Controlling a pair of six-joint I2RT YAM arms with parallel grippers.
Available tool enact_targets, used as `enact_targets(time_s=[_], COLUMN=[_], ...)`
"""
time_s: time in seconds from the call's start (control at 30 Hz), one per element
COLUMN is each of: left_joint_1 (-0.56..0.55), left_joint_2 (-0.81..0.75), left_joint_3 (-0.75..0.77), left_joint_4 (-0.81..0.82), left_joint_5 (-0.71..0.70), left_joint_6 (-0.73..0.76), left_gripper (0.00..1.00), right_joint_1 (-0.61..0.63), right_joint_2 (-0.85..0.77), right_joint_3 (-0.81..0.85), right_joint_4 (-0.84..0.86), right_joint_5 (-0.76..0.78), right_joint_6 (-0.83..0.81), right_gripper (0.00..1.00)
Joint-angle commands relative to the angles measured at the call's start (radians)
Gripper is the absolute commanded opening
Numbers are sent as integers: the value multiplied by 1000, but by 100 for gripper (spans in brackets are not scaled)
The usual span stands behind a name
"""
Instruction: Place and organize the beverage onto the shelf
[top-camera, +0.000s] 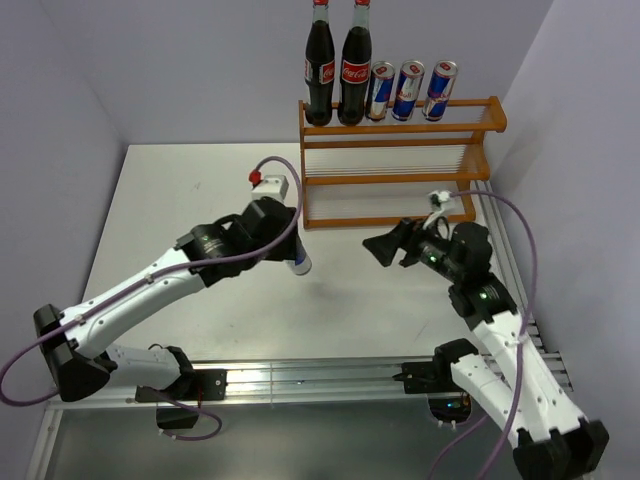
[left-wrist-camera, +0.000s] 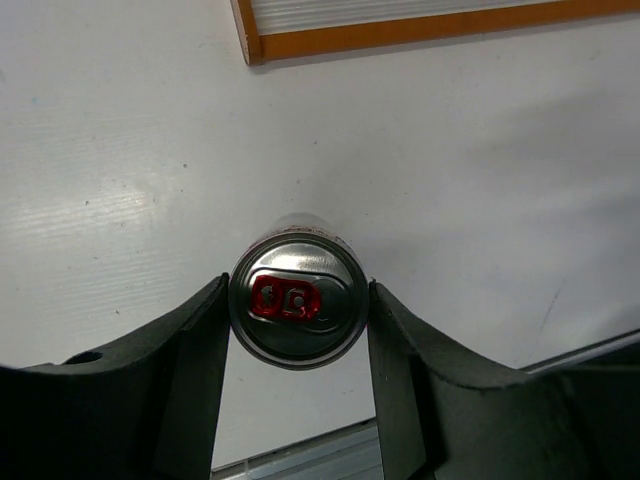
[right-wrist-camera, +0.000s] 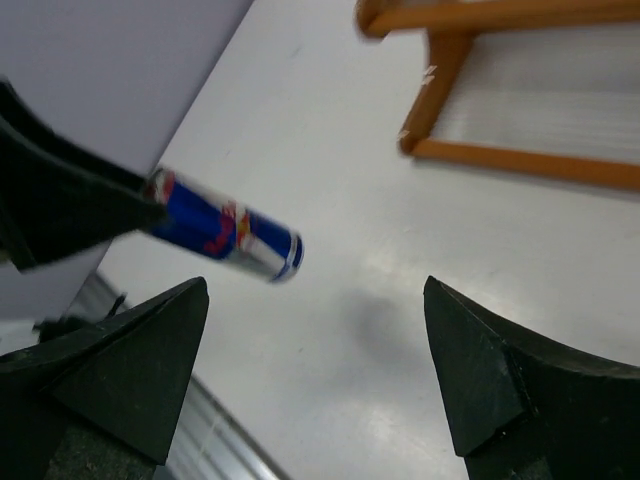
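My left gripper (top-camera: 292, 250) is shut on a blue-and-silver can (top-camera: 299, 263) and holds it above the white table; the left wrist view shows the can's top (left-wrist-camera: 297, 303) with its red tab squeezed between my fingers. The can also shows in the right wrist view (right-wrist-camera: 225, 237), tilted in the air. Two cola bottles (top-camera: 320, 65) and three more cans (top-camera: 409, 90) stand on the top tier of the wooden shelf (top-camera: 400, 175). My right gripper (top-camera: 385, 247) is open and empty, in front of the shelf's right half, facing the held can.
The shelf's lower tier (top-camera: 385, 200) holds nothing. Its front bottom rail shows in the left wrist view (left-wrist-camera: 420, 30) and its left post in the right wrist view (right-wrist-camera: 435, 95). Purple walls close in at the back and right. A metal rail (top-camera: 300, 380) runs along the table's near edge.
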Motion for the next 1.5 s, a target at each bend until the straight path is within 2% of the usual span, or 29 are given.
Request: enact_targets(time_s=[0.0, 0.07, 0.1, 0.13, 0.23, 0.37, 0.43, 0.5, 0.67, 0.9, 1.03, 1.13, 1.23, 1.3, 1.33, 1.37, 1.47], left_joint_1=[51, 92, 102, 109, 123, 123, 123, 123, 122, 123, 123, 123, 123, 123, 123, 123, 122], left_joint_2=[-83, -101, -106, -107, -98, -98, -89, -84, -66, -46, -43, -43, -44, -47, -53, -58, -73], left_joint_3=[25, 37, 42, 45, 71, 88, 95, 104, 120, 150, 161, 166, 169, 167, 167, 164, 158], left_joint_4=[47, 42, 44, 42, 30, 41, 39, 38, 27, 12, -5, -7, -4, 1, 8, 16, 35], left_joint_5=[174, 245, 279, 337, 397, 483, 503, 529, 546, 567, 549, 549, 549, 549, 546, 544, 534], left_joint_6=[72, 104, 115, 124, 151, 175, 178, 187, 207, 230, 236, 238, 235, 235, 233, 233, 232], left_gripper=[0, 0, 0, 0, 0, 0, 0, 0, 0, 0, 0, 0, 0, 0, 6, 25, 67], right_joint_1=[80, 151, 230, 269, 391, 522, 580, 610, 656, 685, 685, 685, 685, 685, 685, 685, 685], right_joint_2=[87, 124, 133, 141, 196, 290, 324, 362, 408, 454, 454, 448, 439, 425, 410, 399, 362], right_joint_3=[-24, -14, -8, -5, 22, 81, 122, 141, 141, 104, 81, 58, 38, 24, 18, -2, -40], right_joint_4=[252, 264, 276, 281, 287, 259, 215, 207, 189, 196, 239, 274, 314, 352, 371, 394, 484], right_joint_5=[-267, -237, -205, -134, -49, 152, 186, 238, 186, 245, 232, 225, 212, 196, 194, 195, 205], right_joint_6=[-9, -89, -117, -143, -227, -344, -408, -431, -458, -491, -493, -496, -496, -490, -476, -470, -424], right_gripper=[95, 95, 95, 95, 92, 91, 88, 86, 84, 77, 64, 59, 39, 21, 18, 15, 10])
